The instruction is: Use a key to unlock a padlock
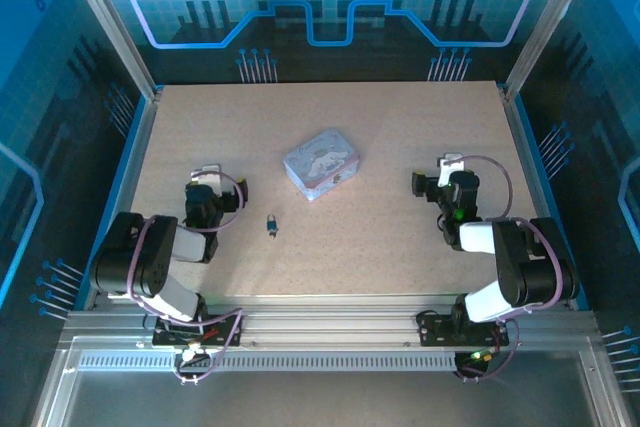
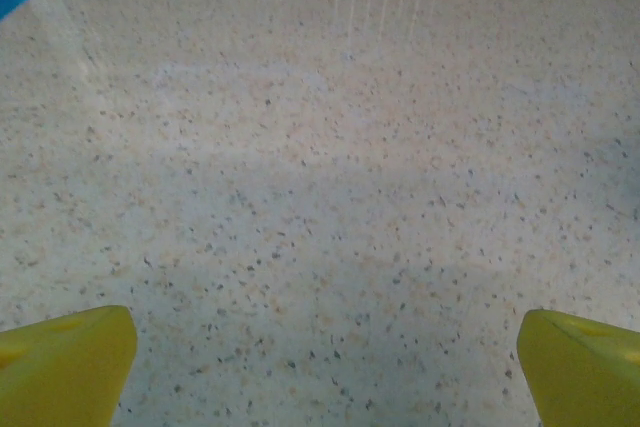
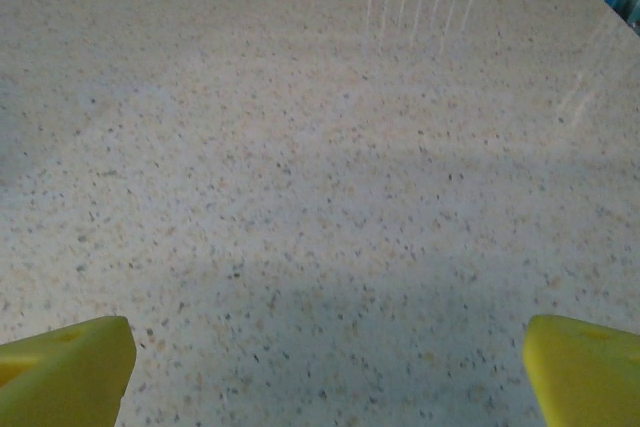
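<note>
1. Closest to you, both arms sit folded at the near edge of the table [image 1: 380,247]: the left arm [image 1: 150,262] on the left and the right arm [image 1: 510,267] on the right.
2. A little farther in, the padlock [image 1: 271,224] lies on the bare tabletop. It is a tiny dark block with a bluish glint, between the two arms and nearer the left one. The key is too small to pick out from the padlock in the top view, so you cannot tell where it lies.
3. Beyond that, the left gripper [image 1: 207,171] points toward the far side, left of the padlock and apart from it. In its wrist view the left gripper [image 2: 320,377] has its jaws spread wide, with the yellow fingers [image 2: 65,367] in the bottom corners and nothing but speckled tabletop between them.
4. At about the same depth, the right gripper [image 1: 450,163] stands well apart from the padlock on the right. Its wrist view shows the same thing: the right gripper [image 3: 322,377] has its jaws wide and holds nothing, with bare table ahead.
5. Slightly farther still, a silver-grey tin [image 1: 321,163] lies flat near the middle of the table, turned at an angle and just beyond the padlock.
6. Farthest off, the table ends at a blue-lit back wall [image 1: 320,7].
</note>
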`<state>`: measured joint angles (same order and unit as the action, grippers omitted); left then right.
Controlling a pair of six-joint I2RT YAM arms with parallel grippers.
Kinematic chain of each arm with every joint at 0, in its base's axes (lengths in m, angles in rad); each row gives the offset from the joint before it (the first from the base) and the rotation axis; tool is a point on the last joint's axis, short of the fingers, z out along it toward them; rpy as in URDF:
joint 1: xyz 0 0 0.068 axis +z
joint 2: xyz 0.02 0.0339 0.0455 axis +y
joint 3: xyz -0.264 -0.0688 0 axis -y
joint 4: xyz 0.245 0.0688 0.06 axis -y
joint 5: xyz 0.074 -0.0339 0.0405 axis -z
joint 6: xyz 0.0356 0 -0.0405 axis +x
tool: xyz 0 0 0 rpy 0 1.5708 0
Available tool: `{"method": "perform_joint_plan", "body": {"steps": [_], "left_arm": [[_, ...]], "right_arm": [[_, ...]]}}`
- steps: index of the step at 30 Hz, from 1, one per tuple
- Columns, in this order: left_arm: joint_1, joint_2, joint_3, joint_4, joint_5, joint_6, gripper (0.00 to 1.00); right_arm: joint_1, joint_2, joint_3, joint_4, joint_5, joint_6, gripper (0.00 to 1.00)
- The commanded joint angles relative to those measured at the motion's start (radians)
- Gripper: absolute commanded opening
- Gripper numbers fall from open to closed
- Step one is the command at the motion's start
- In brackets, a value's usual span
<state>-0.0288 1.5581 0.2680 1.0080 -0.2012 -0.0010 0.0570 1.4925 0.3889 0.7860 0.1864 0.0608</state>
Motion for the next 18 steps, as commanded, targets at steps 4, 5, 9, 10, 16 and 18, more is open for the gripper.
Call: {"method": "perform_joint_plan", "body": {"steps": [4,5,9,10,16,18], "left_arm": [[0.01,-0.007,0.097,-0.055,0.034,-0.011,0.99],[0.009,-0.005,0.106,-0.063,0.031,-0.011,0.99],[0.009,-0.006,0.109,-0.074,0.047,-0.006,0.99],[0.009,-0.006,0.109,-0.075,0.048,-0.005,0.99],[0.009,-0.006,0.109,-0.075,0.048,-0.005,0.99],[0.009,-0.006,0.108,-0.075,0.048,-0.005,0.99]], "right_arm": [[0.02,0.008,0.02,0.009,0.021,-0.028,1.0],[0.02,0.008,0.021,0.009,0.022,-0.028,1.0],[0.03,0.009,0.023,0.007,0.034,-0.036,1.0],[0.031,0.009,0.023,0.007,0.036,-0.038,0.99],[0.033,0.009,0.022,0.007,0.036,-0.038,1.0],[0.033,0.01,0.023,0.007,0.037,-0.038,1.0]]}}
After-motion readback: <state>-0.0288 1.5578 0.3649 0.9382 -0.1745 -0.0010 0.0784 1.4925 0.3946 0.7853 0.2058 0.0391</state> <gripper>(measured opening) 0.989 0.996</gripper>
